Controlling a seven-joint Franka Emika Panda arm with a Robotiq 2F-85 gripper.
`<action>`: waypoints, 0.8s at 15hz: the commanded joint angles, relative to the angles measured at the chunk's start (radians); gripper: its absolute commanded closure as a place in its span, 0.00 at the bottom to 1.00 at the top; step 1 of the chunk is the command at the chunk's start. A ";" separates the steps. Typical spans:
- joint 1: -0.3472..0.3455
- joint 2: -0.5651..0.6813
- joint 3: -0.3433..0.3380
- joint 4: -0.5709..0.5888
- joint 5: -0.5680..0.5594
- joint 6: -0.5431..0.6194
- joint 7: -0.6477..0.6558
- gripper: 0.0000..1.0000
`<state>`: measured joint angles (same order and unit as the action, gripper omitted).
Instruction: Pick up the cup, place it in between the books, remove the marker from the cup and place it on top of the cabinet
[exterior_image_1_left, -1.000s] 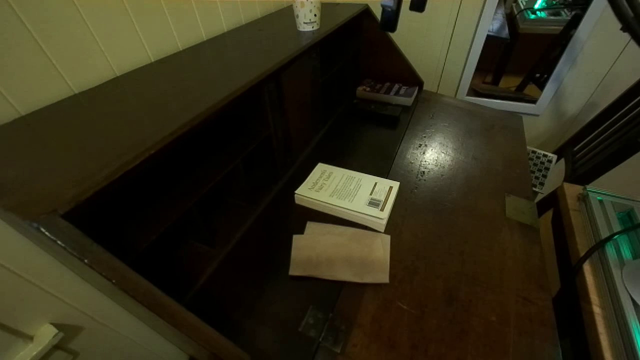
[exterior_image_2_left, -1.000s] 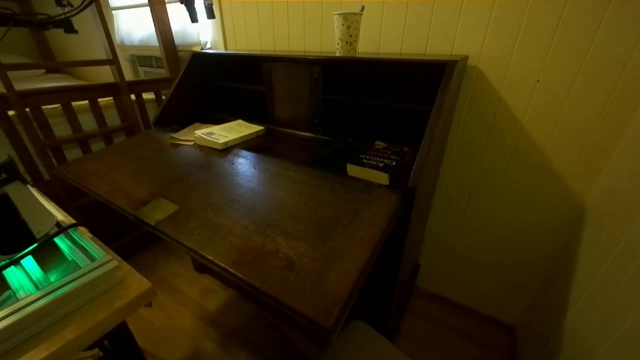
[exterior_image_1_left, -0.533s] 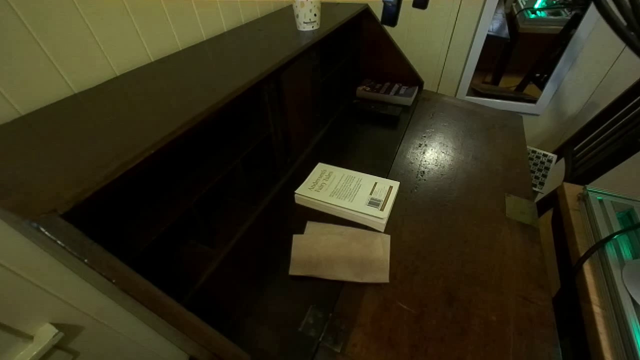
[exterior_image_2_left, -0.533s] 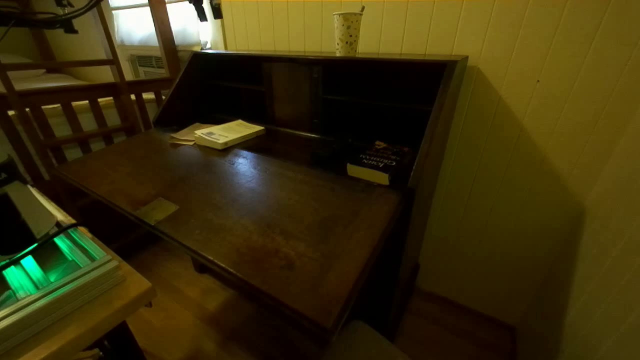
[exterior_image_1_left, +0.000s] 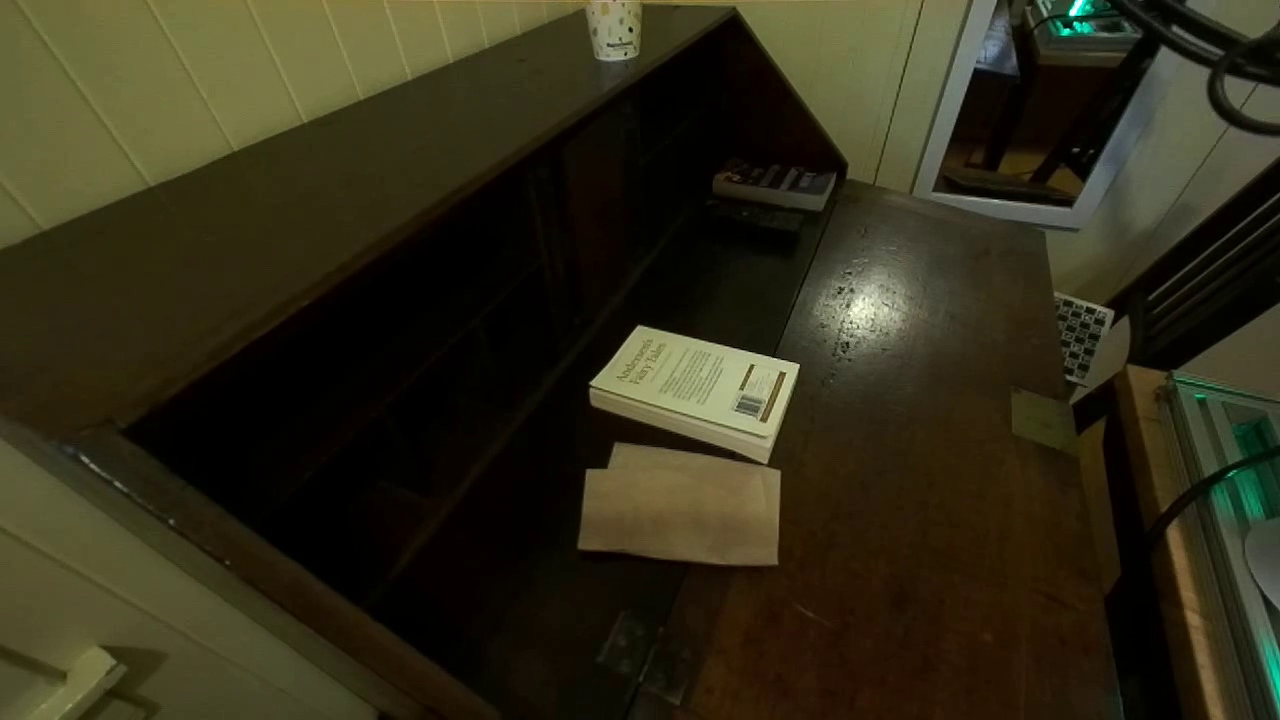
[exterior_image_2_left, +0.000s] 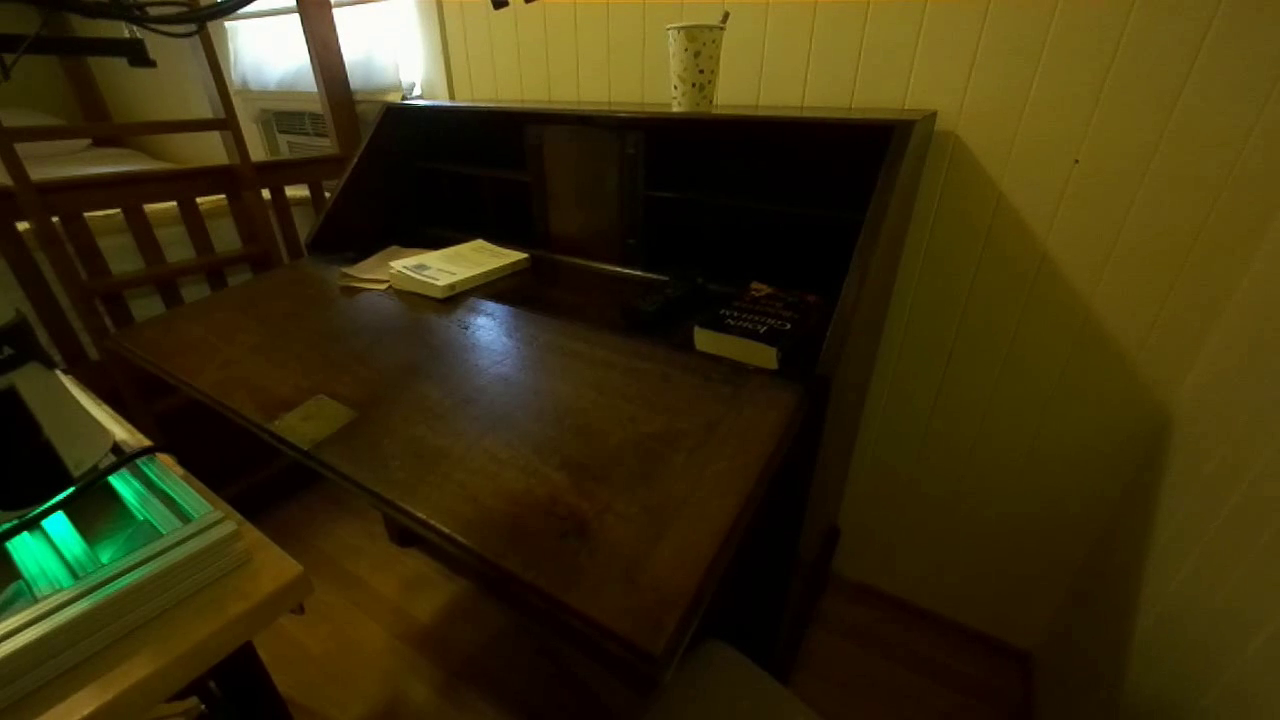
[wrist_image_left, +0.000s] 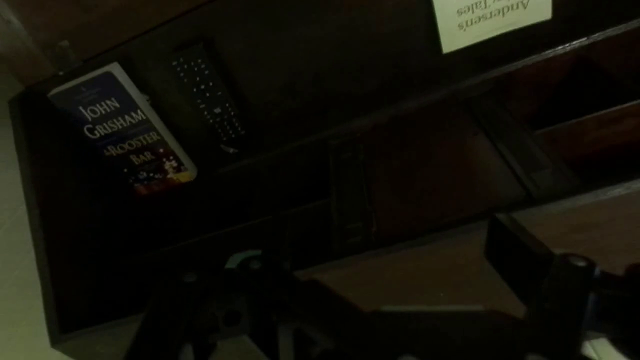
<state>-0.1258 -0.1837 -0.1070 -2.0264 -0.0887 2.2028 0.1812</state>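
Desk (exterior_image_2_left: 520, 420) has, left to right from the front: one flat tan piece (exterior_image_2_left: 370, 268) by the back left corner, one white book (exterior_image_2_left: 465, 265) just beside it, then one remote (wrist_image_left: 206, 95). Up on the cabinet (exterior_image_1_left: 350, 180), near its top's front edge, one cup (exterior_image_2_left: 695, 65) stands upright, long axis vertical, its one marker (exterior_image_2_left: 725, 17) leaning right. One dark book (exterior_image_2_left: 755, 318) sits by the back right corner, remote kinda in the way between it and the white one. One gripper (wrist_image_left: 390, 270), spread wide.

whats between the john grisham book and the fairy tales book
A dark remote lies between them, nearer the Grisham book than the fairy tales book, in the wrist view.
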 joint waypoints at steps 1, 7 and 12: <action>-0.013 0.100 -0.015 0.120 -0.002 0.034 -0.026 0.00; -0.028 0.224 -0.046 0.269 -0.006 0.053 -0.031 0.00; -0.030 0.224 -0.055 0.265 -0.007 0.044 -0.016 0.00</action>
<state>-0.1554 0.0394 -0.1615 -1.7649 -0.0973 2.2503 0.1667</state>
